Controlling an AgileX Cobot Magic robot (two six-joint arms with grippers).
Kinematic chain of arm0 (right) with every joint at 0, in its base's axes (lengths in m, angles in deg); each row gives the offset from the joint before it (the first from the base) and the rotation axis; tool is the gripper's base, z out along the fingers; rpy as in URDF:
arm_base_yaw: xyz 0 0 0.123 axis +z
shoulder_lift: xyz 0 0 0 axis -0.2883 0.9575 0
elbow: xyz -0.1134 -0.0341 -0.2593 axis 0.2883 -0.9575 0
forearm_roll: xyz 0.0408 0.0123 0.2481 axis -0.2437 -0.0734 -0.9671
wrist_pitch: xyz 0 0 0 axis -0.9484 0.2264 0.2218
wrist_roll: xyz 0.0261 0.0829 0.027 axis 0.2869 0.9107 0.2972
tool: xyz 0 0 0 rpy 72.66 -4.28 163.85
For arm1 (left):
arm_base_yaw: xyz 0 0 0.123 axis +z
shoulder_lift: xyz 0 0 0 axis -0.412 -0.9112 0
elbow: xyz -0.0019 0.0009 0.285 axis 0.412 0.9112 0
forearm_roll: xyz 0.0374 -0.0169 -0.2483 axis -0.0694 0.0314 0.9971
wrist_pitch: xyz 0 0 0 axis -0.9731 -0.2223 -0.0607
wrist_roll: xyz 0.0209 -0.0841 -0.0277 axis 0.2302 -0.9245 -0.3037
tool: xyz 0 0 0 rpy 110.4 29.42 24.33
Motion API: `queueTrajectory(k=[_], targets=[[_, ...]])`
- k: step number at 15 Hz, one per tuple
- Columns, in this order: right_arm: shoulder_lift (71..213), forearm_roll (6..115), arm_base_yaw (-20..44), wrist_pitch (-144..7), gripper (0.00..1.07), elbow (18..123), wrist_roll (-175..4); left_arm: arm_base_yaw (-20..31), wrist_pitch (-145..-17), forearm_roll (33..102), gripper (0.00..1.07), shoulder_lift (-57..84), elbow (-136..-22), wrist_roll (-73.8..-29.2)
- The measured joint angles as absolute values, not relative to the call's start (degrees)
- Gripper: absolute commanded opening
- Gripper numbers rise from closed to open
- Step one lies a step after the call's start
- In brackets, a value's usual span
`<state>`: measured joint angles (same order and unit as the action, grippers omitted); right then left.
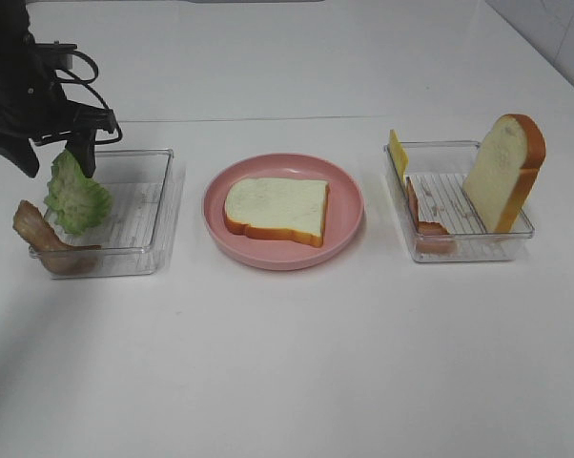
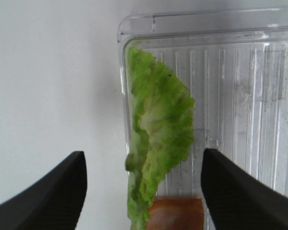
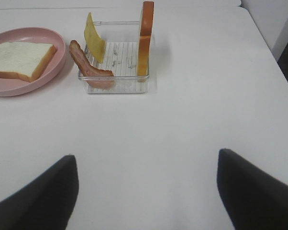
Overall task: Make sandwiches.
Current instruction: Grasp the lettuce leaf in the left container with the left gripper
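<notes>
One white bread slice [image 1: 276, 208] [image 3: 19, 57] lies flat on the pink plate [image 1: 283, 260] [image 3: 62, 52]. A green lettuce leaf [image 1: 77, 198] [image 2: 158, 124] stands on edge against the left wall of the left clear tray [image 1: 149, 205] [image 2: 239, 96], with a bacon strip [image 1: 44, 239] [image 2: 175, 213] draped over that tray's near corner. My left gripper [image 1: 58, 164] [image 2: 144, 158] hovers open over the lettuce, one finger on each side, not touching it. The right tray [image 1: 459, 253] [image 3: 120, 57] holds an upright bread slice [image 1: 502, 172] [image 3: 145, 38], a cheese slice [image 1: 399, 153] [image 3: 94, 43] and a bacon strip [image 1: 425, 215] [image 3: 89, 67]. My right gripper [image 3: 146, 160] is open and holds nothing.
The two trays flank the plate in a row across the white table. The right gripper stands back from the right tray, toward the table's near side, and is outside the high view.
</notes>
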<state>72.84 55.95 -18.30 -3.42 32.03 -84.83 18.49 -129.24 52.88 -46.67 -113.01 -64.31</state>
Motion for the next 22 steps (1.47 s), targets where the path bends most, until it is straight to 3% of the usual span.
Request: queueTrajectory(k=[11, 14, 17, 22], targets=[[72.84, 55.95, -18.3, -3.42, 0.75, 32.03, -84.83, 18.49, -127.86, 52.36, 0.36, -46.67, -113.01, -64.26], [72.84, 55.95, -18.3, -3.42, 0.75, 32.03, -84.83, 18.49, -127.86, 52.31, 0.25, -46.67, -113.01, -64.26], [72.84, 55.95, -18.3, -3.42, 0.75, 32.03, -84.83, 18.49, -127.86, 52.31, 0.0, -46.67, -113.01, -64.26], [72.84, 55.95, -18.3, -3.42, 0.75, 32.03, -84.83, 18.49, -128.21, 52.25, 0.0, -46.67, -113.01, -64.26]])
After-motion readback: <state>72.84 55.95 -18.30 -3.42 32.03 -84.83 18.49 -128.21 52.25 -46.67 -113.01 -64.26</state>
